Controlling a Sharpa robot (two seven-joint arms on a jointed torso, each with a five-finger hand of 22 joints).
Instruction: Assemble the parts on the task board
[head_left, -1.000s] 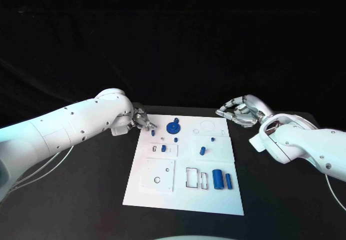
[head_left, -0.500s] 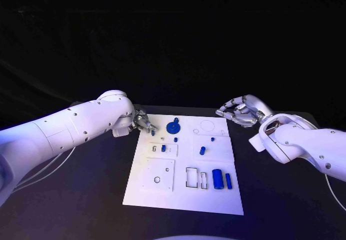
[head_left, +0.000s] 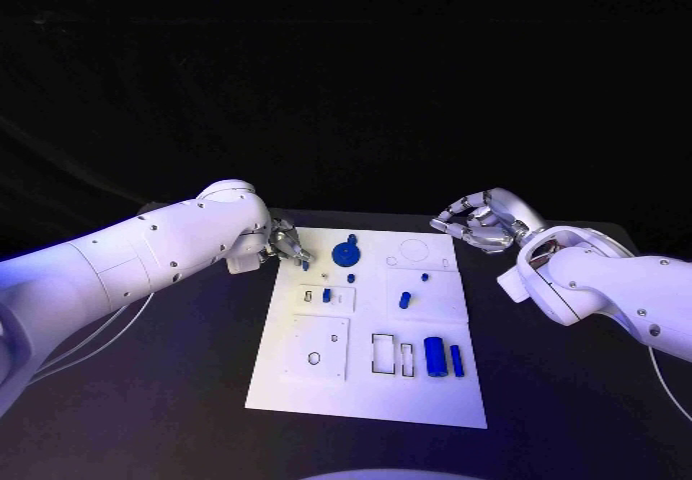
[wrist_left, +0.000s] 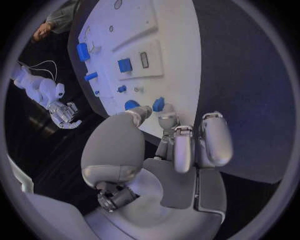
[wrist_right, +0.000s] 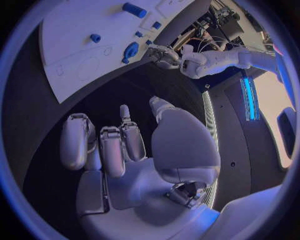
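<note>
left robot hand (head_left: 286, 243) reaches for small blue part (wrist_left: 159, 104) at task board (head_left: 368, 390) far-left corner | right robot hand (head_left: 479, 221) empty, fingers curled, off far-right corner | left nearer

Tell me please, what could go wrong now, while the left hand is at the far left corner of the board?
1. The left hand works at a small blue part right at the edge of the task board; a slip could send the part onto the black table.
2. The large blue round part stands close beside those fingers and might get bumped.
3. The right hand hangs off the board, too far to help quickly.
</note>
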